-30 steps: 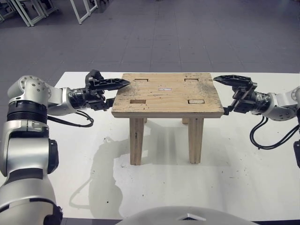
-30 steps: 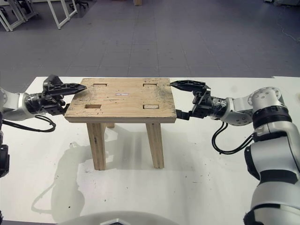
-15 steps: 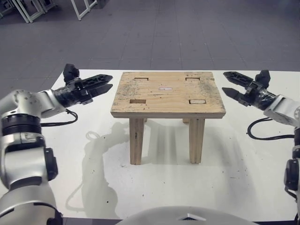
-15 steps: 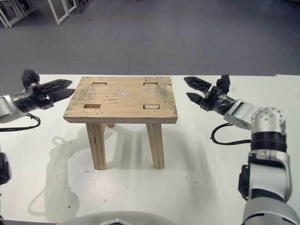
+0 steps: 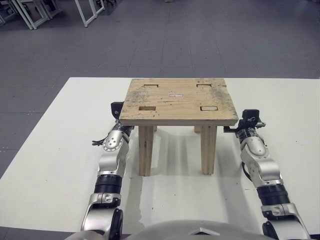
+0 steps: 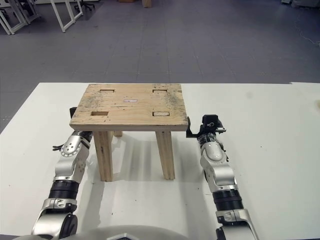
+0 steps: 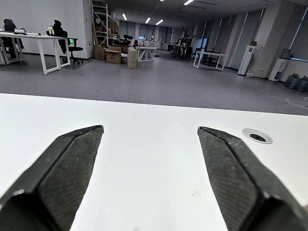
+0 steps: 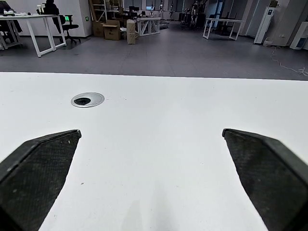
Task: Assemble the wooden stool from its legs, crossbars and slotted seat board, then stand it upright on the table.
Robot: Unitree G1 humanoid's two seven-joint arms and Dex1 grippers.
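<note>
The assembled wooden stool (image 5: 178,100) stands upright on the white table (image 5: 55,150), slotted seat board on top, its legs (image 5: 145,150) below. My left gripper (image 7: 150,130) lies low beside the stool's left side, its black tip (image 5: 117,107) just under the seat's left edge. To the right of the seat's right edge sits my right gripper (image 5: 248,117). Both wrist views show the two dark fingers (image 8: 43,163) spread wide apart over bare tabletop, with nothing between them.
A round metal cable grommet (image 8: 87,99) is set in the tabletop ahead of the grippers. Grey floor and white desks (image 5: 30,12) lie beyond the table's far edge.
Both arms have drawn back from the seat's sides and dropped low, forearms now along the table pointing forward beside the stool. The stool has not moved.
</note>
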